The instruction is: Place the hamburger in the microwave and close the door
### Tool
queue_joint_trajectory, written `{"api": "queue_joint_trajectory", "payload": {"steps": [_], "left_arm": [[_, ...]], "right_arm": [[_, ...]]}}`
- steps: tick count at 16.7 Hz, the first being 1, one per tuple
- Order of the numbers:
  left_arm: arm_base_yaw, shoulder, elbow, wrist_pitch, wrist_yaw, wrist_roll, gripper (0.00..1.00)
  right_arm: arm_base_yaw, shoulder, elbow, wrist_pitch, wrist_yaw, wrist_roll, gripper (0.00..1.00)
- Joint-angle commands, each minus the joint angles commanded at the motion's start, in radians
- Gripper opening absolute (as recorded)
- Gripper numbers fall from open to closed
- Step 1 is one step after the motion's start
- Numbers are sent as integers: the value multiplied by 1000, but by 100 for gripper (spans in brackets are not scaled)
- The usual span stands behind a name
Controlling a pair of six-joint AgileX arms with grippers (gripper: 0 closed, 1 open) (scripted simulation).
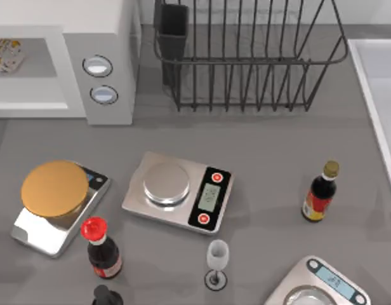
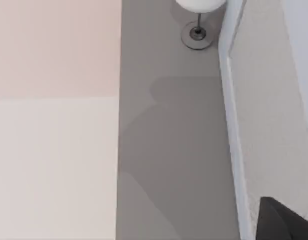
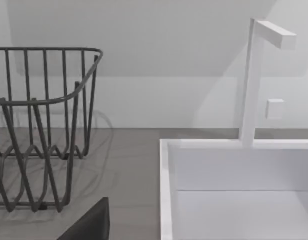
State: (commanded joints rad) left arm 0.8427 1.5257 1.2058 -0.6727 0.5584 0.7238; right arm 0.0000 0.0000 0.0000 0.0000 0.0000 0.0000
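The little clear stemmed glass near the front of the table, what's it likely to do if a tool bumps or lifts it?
The small clear stemmed glass would probably tip easily: its bowl sits high on a thin stem over a small round foot. It looks light, so a nudge may slide or topple it. If it falls it could roll toward the silver kitchen scale with the round platter close behind it.

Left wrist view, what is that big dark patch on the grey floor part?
In the left wrist view it is a soft shadow on the grey table, below the wine glass; in the top view the glass casts only a faint one.
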Motion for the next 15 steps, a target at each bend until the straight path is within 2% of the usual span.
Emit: {"api": "queue_joint_trajectory", "payload": {"steps": [3,6,12,15], "left_arm": [[137,160,120,-66,86,127,0],[204,233,188,-92,113,197,0],[206,237,188,-90,112,202,0],[206,258,140,-29,113,200,0]], "right_arm": [[0,0,0,0,0,0,100],[0,0,0,0,0,0,100],[0,0,0,0,0,0,100],[0,0,0,0,0,0,100]]}}
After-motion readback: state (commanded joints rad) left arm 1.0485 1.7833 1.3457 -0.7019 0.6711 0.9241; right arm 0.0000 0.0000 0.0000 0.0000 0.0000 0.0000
